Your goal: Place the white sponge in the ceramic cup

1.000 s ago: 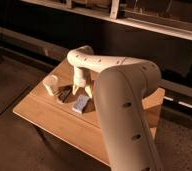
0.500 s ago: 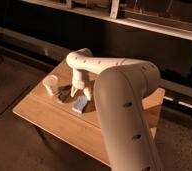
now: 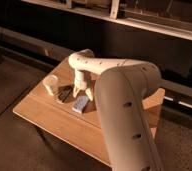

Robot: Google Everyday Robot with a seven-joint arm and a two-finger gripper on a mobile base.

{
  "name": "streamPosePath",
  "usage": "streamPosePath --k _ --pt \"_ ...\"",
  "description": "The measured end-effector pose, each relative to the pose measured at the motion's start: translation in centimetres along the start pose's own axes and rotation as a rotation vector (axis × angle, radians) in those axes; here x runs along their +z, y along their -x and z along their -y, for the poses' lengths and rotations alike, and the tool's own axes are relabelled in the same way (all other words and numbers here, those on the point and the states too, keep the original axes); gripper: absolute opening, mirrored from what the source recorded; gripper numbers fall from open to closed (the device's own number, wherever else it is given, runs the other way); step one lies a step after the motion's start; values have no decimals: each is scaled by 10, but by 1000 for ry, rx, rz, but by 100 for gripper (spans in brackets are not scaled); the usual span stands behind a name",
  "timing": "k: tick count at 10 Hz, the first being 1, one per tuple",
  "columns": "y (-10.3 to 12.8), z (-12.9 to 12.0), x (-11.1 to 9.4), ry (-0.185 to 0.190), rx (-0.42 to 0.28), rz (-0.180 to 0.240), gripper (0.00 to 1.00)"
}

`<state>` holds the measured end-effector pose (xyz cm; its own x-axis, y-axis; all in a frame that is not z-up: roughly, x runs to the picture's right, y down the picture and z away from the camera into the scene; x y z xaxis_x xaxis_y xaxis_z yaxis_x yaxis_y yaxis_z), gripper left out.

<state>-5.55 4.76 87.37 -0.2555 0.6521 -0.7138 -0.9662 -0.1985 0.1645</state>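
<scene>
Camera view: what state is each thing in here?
gripper: open, poised over the white sponge, holding nothing
white sponge: flat on the table, ungripped
ceramic cup: upright, left of the sponge, no sponge in it
dark lumpy object: lying between cup and sponge

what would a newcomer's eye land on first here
The big white robot arm fills the right foreground, bending over a wooden table. Its tool hangs open just above the white sponge near the table's middle. A small dark lumpy object lies beside the sponge, and the ceramic cup stands upright beyond it, near the table's edge at picture left.
</scene>
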Motion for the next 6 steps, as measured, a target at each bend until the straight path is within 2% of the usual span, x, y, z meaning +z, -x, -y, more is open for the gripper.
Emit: streamPosePath --k 4,6 --pt "-3 -6 8 38 3 -17 65" --pt "-5 -8 11 45 1 -24 64"
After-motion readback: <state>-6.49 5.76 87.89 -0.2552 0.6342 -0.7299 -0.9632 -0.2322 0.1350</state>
